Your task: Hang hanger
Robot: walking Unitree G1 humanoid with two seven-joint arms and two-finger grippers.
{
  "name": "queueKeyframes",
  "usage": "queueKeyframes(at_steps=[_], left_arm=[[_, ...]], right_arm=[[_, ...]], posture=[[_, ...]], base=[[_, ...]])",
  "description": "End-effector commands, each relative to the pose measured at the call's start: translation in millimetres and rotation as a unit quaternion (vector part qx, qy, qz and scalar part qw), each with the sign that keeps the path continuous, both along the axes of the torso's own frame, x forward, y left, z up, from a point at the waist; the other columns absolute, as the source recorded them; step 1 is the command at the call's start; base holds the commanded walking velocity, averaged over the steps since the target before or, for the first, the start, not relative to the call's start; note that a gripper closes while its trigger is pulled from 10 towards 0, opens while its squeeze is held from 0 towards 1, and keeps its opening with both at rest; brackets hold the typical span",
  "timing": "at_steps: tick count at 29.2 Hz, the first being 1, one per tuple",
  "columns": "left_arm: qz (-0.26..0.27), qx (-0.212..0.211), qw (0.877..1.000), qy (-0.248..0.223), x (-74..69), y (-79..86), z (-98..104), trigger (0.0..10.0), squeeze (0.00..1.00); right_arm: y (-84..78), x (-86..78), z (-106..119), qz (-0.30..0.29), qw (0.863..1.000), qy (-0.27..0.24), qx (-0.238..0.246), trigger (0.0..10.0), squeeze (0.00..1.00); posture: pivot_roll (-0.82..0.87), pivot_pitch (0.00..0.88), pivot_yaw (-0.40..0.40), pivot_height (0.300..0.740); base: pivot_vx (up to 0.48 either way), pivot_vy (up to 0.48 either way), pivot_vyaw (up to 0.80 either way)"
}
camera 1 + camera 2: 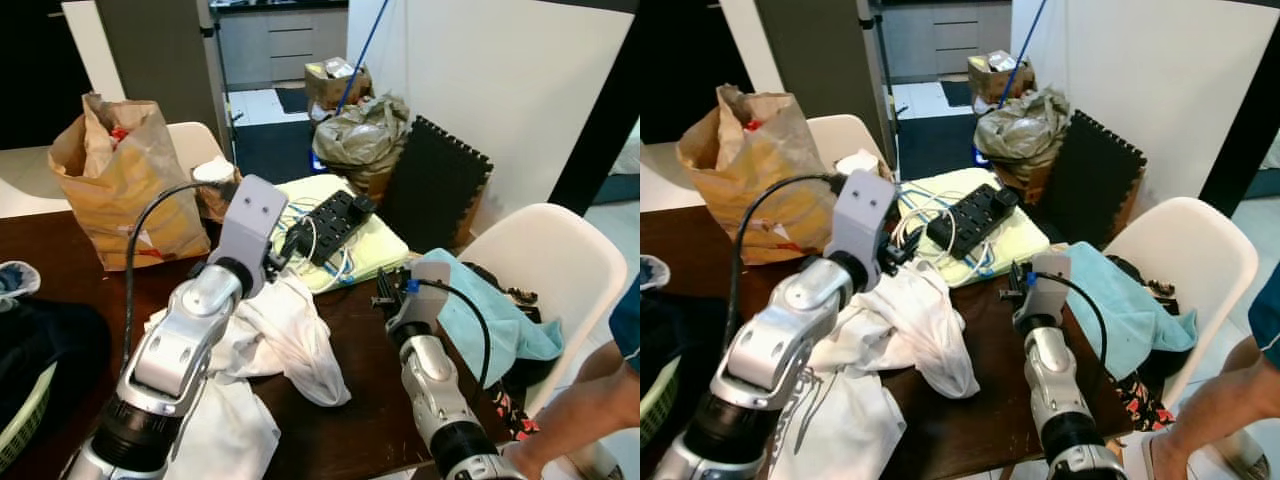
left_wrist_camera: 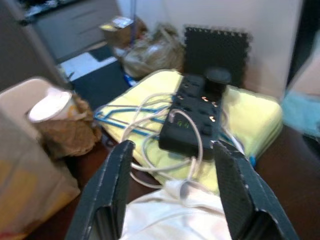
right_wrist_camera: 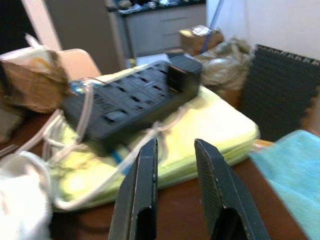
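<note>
The blue hanger point(image 2: 131, 121) lies on the yellow cloth point(image 1: 375, 243), pinned under the black power strip point(image 1: 330, 224) and white cable. Left gripper point(image 2: 170, 195) hovers over the white garment point(image 1: 290, 340), fingers wide, empty — aimed toward the power strip. Right gripper point(image 3: 175, 195) is slightly parted, empty.

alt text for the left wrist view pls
Left gripper, fingers open, hovers over white cloth facing a black power strip on a folded yellow towel. A blue hanger and white cable lie tangled beside the strip.
</note>
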State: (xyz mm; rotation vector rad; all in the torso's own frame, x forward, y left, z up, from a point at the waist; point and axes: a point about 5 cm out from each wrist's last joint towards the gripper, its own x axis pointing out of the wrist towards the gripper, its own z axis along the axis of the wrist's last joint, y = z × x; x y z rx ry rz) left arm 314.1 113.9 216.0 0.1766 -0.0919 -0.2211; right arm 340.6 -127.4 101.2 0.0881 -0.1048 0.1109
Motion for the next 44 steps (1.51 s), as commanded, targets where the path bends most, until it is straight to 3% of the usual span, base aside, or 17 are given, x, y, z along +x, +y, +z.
queueKeyframes(at_steps=[1, 10, 17, 28, 36, 44], left_arm=[[0.044, -0.020, 0.999, 0.024, -1.1, 14.9, -14.5, 10.0, 0.00], [0.098, -0.035, 0.995, -0.001, -2.1, 34.2, -9.7, 10.0, 0.00], [0.108, -0.069, 0.992, -0.002, -3.2, 32.5, -15.8, 10.0, 0.00], [0.099, -0.064, 0.993, 0.014, -3.9, 30.3, -23.7, 10.0, 0.00], [0.102, -0.058, 0.993, 0.020, -6.2, 32.7, -31.1, 10.0, 0.00], [0.106, -0.059, 0.992, 0.020, -7.0, 36.9, -31.0, 10.0, 0.00]], right_arm=[[9.0, 0.4, 5.9, 0.032, 0.999, -0.006, 0.001, 10.0, 0.00], [20.4, -0.3, 6.3, 0.069, 0.998, -0.004, 0.000, 10.0, 0.00], [20.9, -0.6, 6.9, 0.074, 0.997, 0.002, 0.007, 10.0, 0.00], [11.1, -4.0, 3.1, 0.052, 0.999, 0.005, -0.002, 10.0, 0.00], [-3.1, -1.2, 17.1, 0.007, 0.999, -0.035, -0.011, 10.0, 0.00], [-8.8, 0.1, 20.0, 0.008, 0.999, -0.039, -0.022, 10.0, 0.00]], posture=[[0.04, 0.000, -0.018, 0.740], [0.06, 0.000, -0.044, 0.740], [0.06, 0.007, -0.037, 0.740], [0.05, 0.017, -0.023, 0.740], [0.05, 0.020, -0.021, 0.740], [0.05, 0.017, -0.023, 0.740]], base=[[0.000, 0.000, 0.00], [0.000, 0.000, 0.00], [0.000, 0.000, 0.00], [0.000, 0.000, 0.00], [-0.253, 0.000, 0.00], [-0.258, 0.000, 0.00]])
